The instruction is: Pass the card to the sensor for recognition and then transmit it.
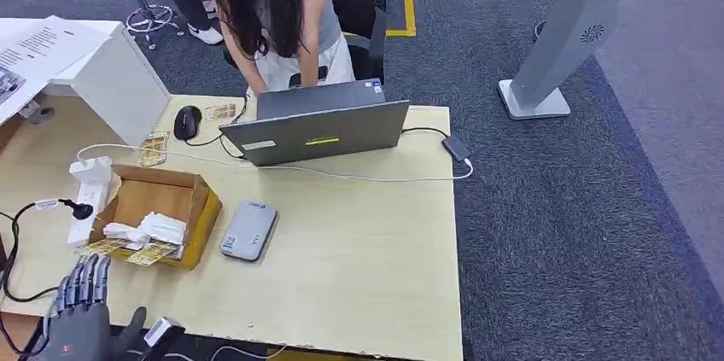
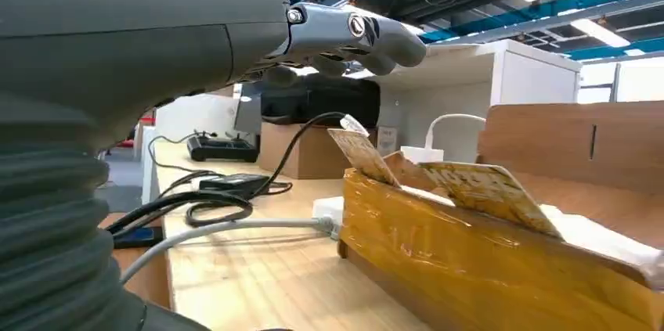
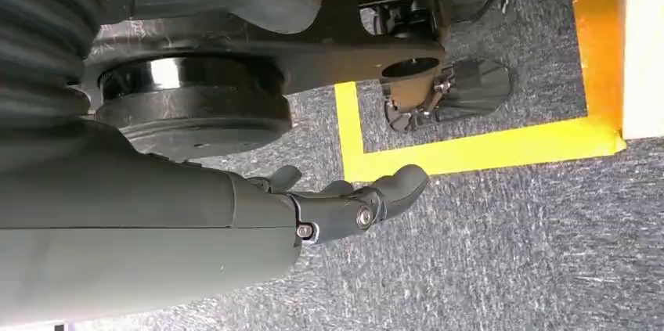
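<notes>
Head view, left hand [image 1: 78, 320] empty, fingers extended

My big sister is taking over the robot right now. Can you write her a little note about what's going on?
Left robot hand: holding nothing, fingers apart, at the near edge of the light wooden table, just short of the open brown cardboard box.
Right robot hand: holding nothing, hanging over the grey carpet.
Cards: yellowish patterned cards lean in the box's near corner.
Sensor: flat grey rounded reader, right beside the box.
Done: nothing yet.
Left: pick a card, hold it to the reader, pass it on.
</notes>
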